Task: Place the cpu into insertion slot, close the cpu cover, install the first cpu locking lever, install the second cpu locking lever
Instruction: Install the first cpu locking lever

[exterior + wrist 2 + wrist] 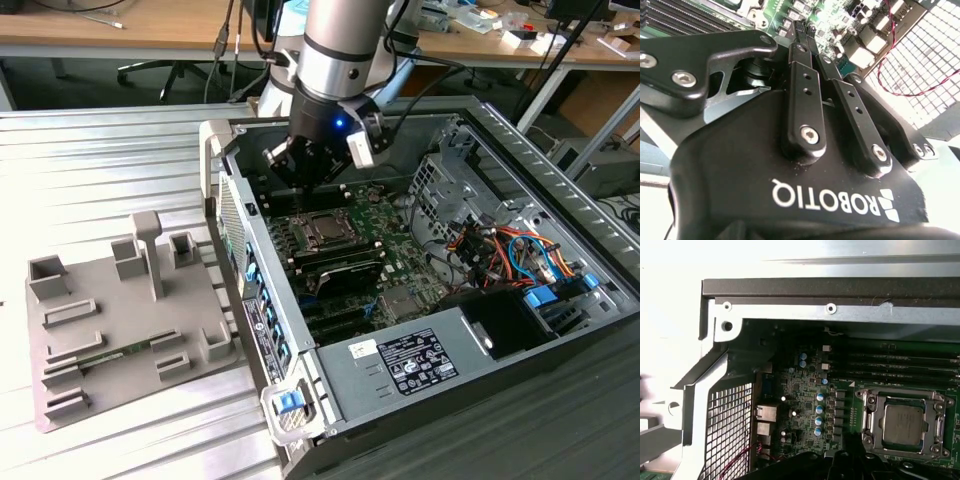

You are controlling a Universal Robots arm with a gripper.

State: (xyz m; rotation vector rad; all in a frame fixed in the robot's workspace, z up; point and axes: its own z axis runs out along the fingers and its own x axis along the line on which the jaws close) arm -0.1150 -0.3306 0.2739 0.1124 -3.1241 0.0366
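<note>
The cpu [903, 424] lies flat in the insertion slot [866, 440] on the green board, its grey metal top showing. The silvery cpu cover [900, 398] is folded down around it as a frame. In the exterior view the same cpu [323, 229] sits in the middle of the open computer case. My gripper [304, 192] hangs just above the board, close behind the socket toward the case's rear wall. In the second wrist view my gripper [806, 34] has its two black fingers [801, 95] drawn together with nothing between them. Whether the locking levers are latched I cannot tell.
Long black memory slots [345, 268] lie beside the socket. A drive cage [440, 180], coloured cables [510, 250] and a power supply [420, 365] fill the exterior view's right side of the case. The perforated rear wall [730, 425] is close by. A grey fixture tray [120, 320] sits outside the case.
</note>
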